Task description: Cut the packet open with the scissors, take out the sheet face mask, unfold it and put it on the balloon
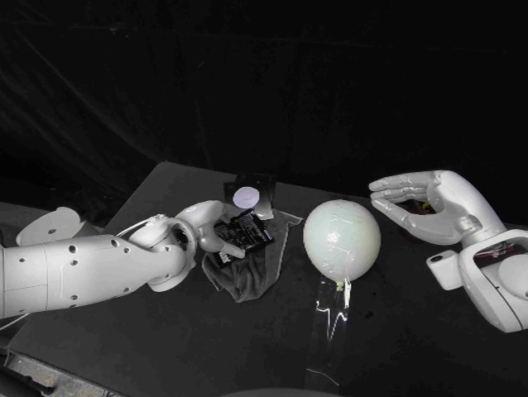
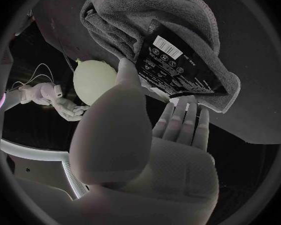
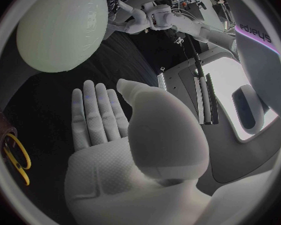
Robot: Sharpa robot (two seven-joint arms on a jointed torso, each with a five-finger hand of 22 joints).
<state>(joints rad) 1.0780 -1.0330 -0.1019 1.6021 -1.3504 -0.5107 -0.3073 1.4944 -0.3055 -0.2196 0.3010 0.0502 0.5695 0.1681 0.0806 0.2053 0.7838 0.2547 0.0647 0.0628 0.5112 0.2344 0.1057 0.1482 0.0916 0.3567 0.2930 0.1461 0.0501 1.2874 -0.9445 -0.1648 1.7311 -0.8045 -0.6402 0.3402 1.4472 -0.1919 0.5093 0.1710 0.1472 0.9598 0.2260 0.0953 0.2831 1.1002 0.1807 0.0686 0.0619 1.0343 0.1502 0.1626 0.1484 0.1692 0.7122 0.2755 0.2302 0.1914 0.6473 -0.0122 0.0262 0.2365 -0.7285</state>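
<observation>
Packet [image 2: 178, 65] on towel [image 2: 115, 20] lies below l. hand's [image 2: 147, 140] thumb, fingers [image 2: 178, 122] straight alongside; grip unclear.

Dim, dark surroundings; balloon [image 1: 342, 240] catches light (wrist views bend edges).

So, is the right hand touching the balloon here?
Apart. Head view shows dark table between the right hand and the balloon; right wrist view shows the same gap past the fingers.
</observation>
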